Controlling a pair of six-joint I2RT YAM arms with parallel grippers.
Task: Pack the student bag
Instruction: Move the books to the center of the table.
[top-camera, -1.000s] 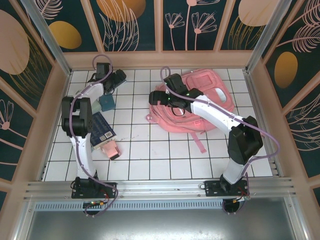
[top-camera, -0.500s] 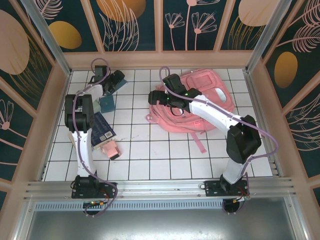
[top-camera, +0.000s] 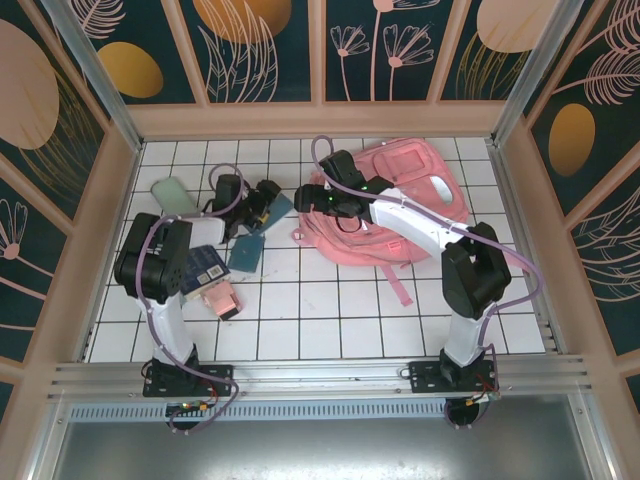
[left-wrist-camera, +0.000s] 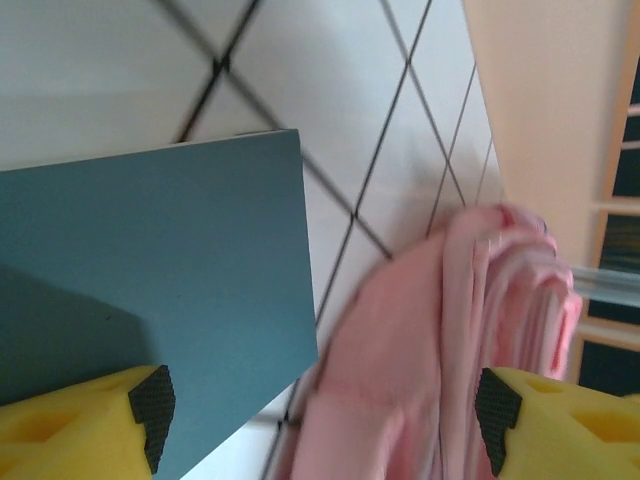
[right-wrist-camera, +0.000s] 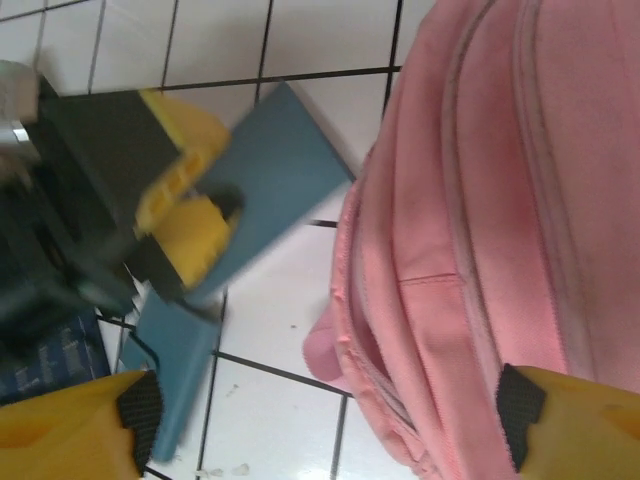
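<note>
Pale green case (top-camera: 172, 195): lies flat near the left wall, apart from the other items, apparently waiting its turn.
Dark blue book (top-camera: 205, 268): lies under the left arm, touching the small pink box (top-camera: 222, 300) on its near side; unpacked, within that arm's easy reach.
Teal sheet (top-camera: 245, 253): rests flat on the white tiled surface (top-camera: 330, 300), just beside the blue book; cannot be told apart as a separate item or a flap of the teal book.
Teal book (top-camera: 280, 207): slants toward the bag with a corner just beside the pink fabric, seemingly offered up for packing.
Left fingers (top-camera: 265, 197): stand wide apart, meeting the teal book at one pad only and clamping nothing that can be seen; look set to grasp the book and carry it.
Right fingers (top-camera: 308, 195): stand wide apart over the bag's left edge, gripping nothing; appear placed to catch the zip seam and make an opening.
Student bag (top-camera: 350, 245): lies flat at the back right of the surface, trailing a strap toward the near edge; shows closed-looking seams in the right wrist view, so packing is judged barely begun.
Edges: hemmed by the back wall and right wall around the bag, leaving little slack there.
Open room: plenty on the bare tiles in front of the bag and at centre; very little between the two sets of fingers, so a clash looks the main risk.
</note>
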